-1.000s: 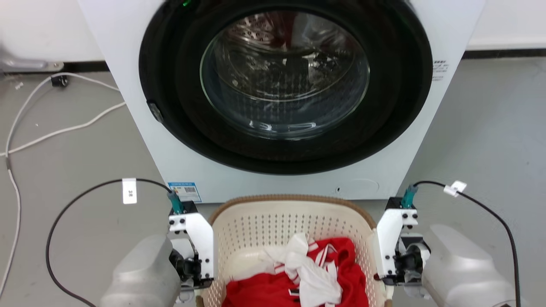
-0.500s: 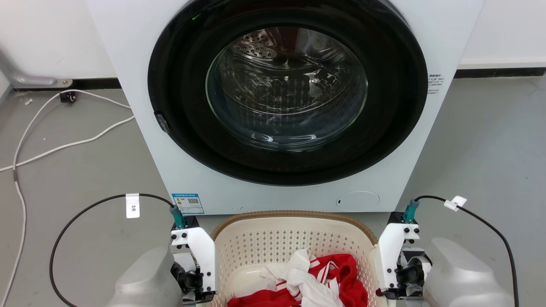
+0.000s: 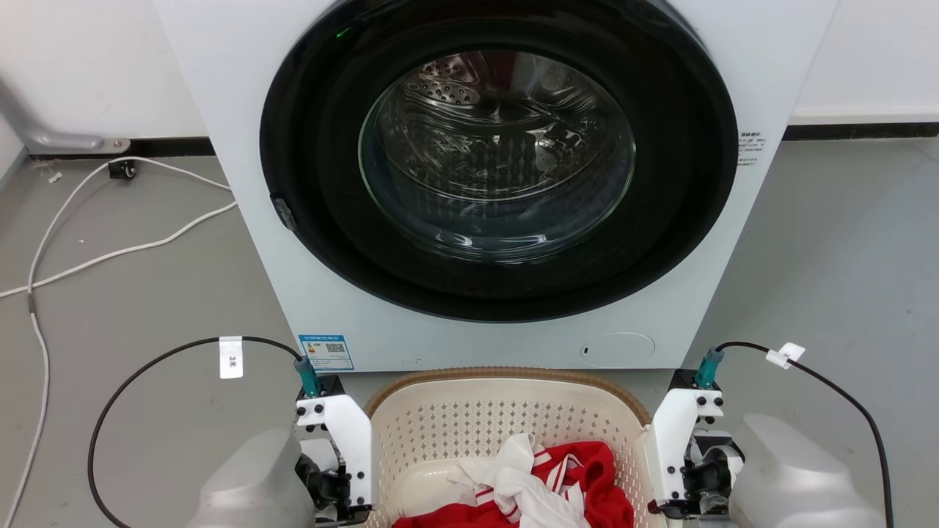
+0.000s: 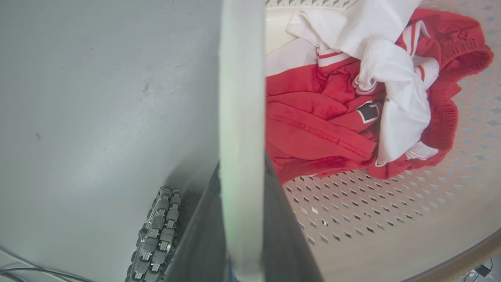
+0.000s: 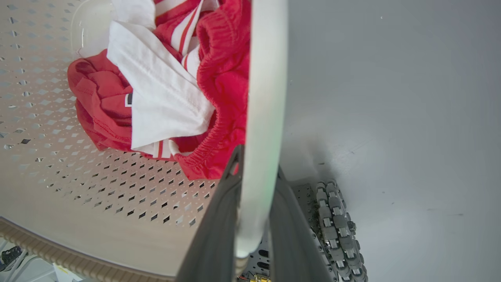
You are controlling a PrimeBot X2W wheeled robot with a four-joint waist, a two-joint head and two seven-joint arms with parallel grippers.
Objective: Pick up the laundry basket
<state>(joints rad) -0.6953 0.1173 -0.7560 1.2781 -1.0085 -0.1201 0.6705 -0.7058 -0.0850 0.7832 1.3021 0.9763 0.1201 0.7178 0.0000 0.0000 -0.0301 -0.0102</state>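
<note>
Still, left gripper [image 4: 241, 166] and right gripper [image 5: 258, 160] clamp laundry basket [image 3: 506, 418] handles [image 4: 240, 78]; camera apparently shifted, basket drawn slightly back.

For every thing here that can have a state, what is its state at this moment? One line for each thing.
washing machine door, closed
green light, lit
laundry basket, upright, loaded, gripped at both side handles
clothes, crumpled inside the basket
left hand, shut on one basket handle
right hand, shut on the other handle

Pale grey forearms [image 3: 249, 484], white screw-studded wrist plates [image 3: 345, 436], black tagged cables [image 3: 264, 339].
</note>
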